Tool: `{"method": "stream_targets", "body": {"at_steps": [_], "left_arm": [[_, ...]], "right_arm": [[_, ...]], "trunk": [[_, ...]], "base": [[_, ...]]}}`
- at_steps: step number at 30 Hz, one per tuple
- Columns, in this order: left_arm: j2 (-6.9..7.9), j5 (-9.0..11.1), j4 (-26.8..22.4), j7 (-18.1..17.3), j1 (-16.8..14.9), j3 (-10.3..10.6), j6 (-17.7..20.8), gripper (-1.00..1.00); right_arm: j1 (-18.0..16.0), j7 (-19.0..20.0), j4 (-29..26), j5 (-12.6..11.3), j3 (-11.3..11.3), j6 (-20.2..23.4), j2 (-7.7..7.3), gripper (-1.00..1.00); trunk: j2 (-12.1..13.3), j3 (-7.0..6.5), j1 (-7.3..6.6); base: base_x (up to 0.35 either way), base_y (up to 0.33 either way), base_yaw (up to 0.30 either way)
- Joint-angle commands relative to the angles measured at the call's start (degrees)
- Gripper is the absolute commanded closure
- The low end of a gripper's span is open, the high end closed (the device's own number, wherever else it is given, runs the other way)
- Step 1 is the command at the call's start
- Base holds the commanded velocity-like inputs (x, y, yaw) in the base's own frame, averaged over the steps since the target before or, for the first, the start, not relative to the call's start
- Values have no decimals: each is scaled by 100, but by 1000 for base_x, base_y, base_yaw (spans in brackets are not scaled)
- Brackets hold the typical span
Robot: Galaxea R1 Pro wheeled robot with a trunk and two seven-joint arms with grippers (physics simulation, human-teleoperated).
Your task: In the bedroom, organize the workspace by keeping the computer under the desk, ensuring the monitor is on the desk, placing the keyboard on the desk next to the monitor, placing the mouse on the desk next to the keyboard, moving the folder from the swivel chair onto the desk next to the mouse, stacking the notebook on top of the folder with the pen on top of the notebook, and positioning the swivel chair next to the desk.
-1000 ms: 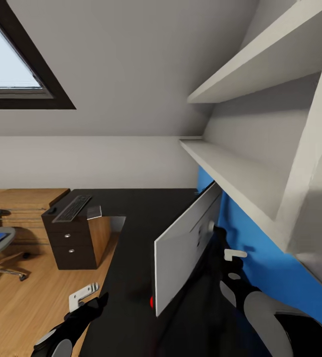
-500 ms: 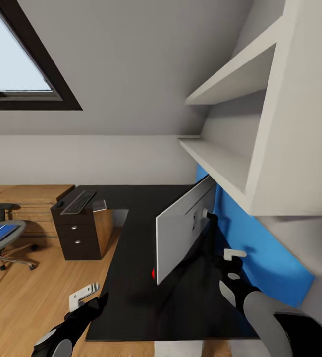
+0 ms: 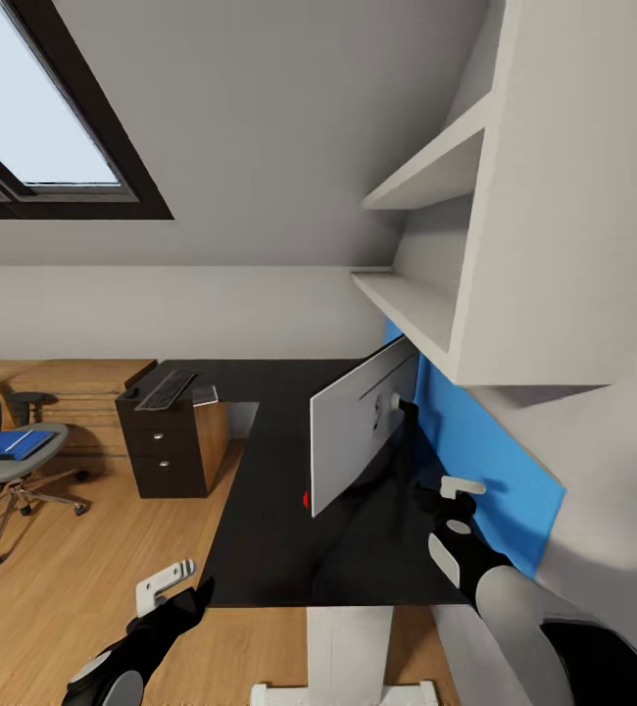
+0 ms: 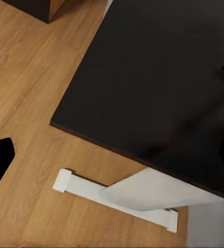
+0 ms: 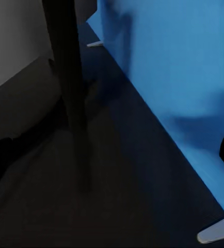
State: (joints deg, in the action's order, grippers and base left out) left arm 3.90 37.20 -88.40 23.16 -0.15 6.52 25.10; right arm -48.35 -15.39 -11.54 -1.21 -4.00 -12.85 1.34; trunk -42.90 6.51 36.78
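While the monitor point(image 3: 363, 431) stands on the glossy black desk point(image 3: 260, 510) with its pale back turned to the head camera, the right gripper point(image 3: 453, 502) is held just behind it, close to the blue wall panel point(image 3: 475, 451). Whether its fingers are parted or closed cannot be told from these pictures; nothing is seen held between them. The left gripper point(image 3: 167, 583) hangs over the wood floor point(image 3: 54, 588) beside the desk's near edge; it holds nothing, and its opening cannot be told either.

The keyboard point(image 3: 166, 388) lies on the drawer unit point(image 3: 171, 446) at the far end of the desk. The blue folder point(image 3: 10, 443) rests on the seat of the swivel chair point(image 3: 5, 461), well apart from the desk. In the right wrist view the monitor's thin black foot point(image 5: 70, 98) is seen rising from the desk top.

The step in hand is judged to be settling the monitor. It would be done well if the arm is drawn away slowly, so the thin foot is not clipped and the screen not tipped. The bare top in front of the screen should be kept for the keyboard. The shelves point(image 3: 426, 304) overhead should be minded when the arm is raised.
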Motion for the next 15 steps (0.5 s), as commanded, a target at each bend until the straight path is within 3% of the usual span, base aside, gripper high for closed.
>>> {"method": "stream_targets", "body": {"at_steps": [1,4,7,9,10,11,13,15], "left_arm": [[6,60,-11,57,-2,11,4,-100],[5,65,-11,57,-2,14,4,-100],[5,67,-11,57,-2,14,4,-100],[5,67,-11,57,-2,15,4,-100],[5,71,-11,57,-2,15,4,-100],[5,72,-11,57,-2,15,4,-100],[5,73,-9,57,-2,16,-1,-100],[5,74,-5,57,-2,16,-3,-100]], "right_arm": [[9,10,-118,-93,-42,73,9,-100],[231,10,-907,-294,-41,609,37,-100],[688,5,-1894,-358,-40,1180,93,-100],[1118,3,-2742,-380,-38,1652,133,-100],[1580,4,-3620,-399,-33,2145,177,-100],[1800,7,-4027,-406,-29,2377,197,-100],[2546,11,-5338,-430,21,3122,276,-100],[2683,9,-5540,-428,87,3257,301,-100]], "trunk": [[-8,9,-2],[-8,9,-2],[-8,9,-2],[-8,9,-2],[-8,9,-2],[-8,9,-2],[-8,9,-2],[-8,9,-2]], "base": [[-319,0,0],[-232,0,0],[-115,0,0],[-65,0,0],[-37,0,0],[-30,0,0],[-7,39,0],[24,142,0]]}}
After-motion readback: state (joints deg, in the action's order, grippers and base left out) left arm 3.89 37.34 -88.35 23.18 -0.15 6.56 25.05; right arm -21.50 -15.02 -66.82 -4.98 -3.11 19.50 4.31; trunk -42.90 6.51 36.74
